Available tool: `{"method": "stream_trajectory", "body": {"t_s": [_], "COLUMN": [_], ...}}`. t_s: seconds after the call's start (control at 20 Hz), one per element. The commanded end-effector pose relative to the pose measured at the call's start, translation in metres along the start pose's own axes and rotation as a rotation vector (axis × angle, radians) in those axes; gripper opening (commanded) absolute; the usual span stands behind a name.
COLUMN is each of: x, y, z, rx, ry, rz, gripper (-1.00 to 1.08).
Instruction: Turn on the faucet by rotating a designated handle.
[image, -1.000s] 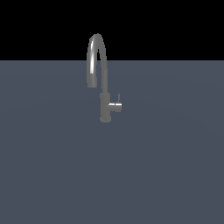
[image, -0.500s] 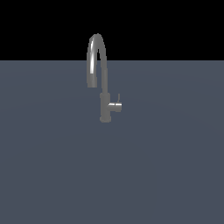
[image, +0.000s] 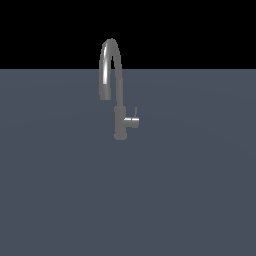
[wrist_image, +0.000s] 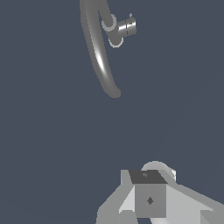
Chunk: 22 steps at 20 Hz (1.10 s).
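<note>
On the flat grey-blue surface (image: 60, 200), the faucet (image: 119, 115) stands upright — a slim vertical post of brushed grey metal with a tall arched spout (image: 107, 65) that rises from its top and curves over toward the exterior view's left, ending in an open mouth that hangs partway down beside the post. From the post, on the side toward the exterior view's right, a stubby cylinder juts out sideways, and the handle (image: 135, 112) rises from that cylinder as a thin short lever, close to upright and just beside the post.

In the wrist view the faucet (wrist_image: 114, 33) is seen from above: the spout (wrist_image: 99, 57) sweeps away from the post as a long curved bar, and the sideways cylinder sticks out from the post with the handle (wrist_image: 130, 16) showing only as a small sliver at its edge.

The gripper is out of sight in the exterior view. In the wrist view only pale grey blocky parts of the arm (wrist_image: 151, 197) appear, well apart from the faucet — whether the fingers are spread or closed cannot be told.
</note>
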<state>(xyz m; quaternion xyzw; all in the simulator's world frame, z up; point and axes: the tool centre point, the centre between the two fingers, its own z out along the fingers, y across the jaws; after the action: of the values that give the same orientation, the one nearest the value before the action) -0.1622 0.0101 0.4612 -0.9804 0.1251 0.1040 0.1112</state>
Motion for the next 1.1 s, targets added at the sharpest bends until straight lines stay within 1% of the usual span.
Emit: {"method": "stream_trajectory", "body": {"t_s": [0.0, 0.5, 1.05], "x": [0.016, 0.081, 0.154], "y": [-0.003, -0.009, -0.007], "z": [0.002, 0.015, 0.041], "rx": [0.036, 0.183, 0.355], "ry": [-0.033, -0.171, -0.331], "rz": [0.037, 0.185, 0.356], "gripper": [-1.0, -1.0, -1.0]}}
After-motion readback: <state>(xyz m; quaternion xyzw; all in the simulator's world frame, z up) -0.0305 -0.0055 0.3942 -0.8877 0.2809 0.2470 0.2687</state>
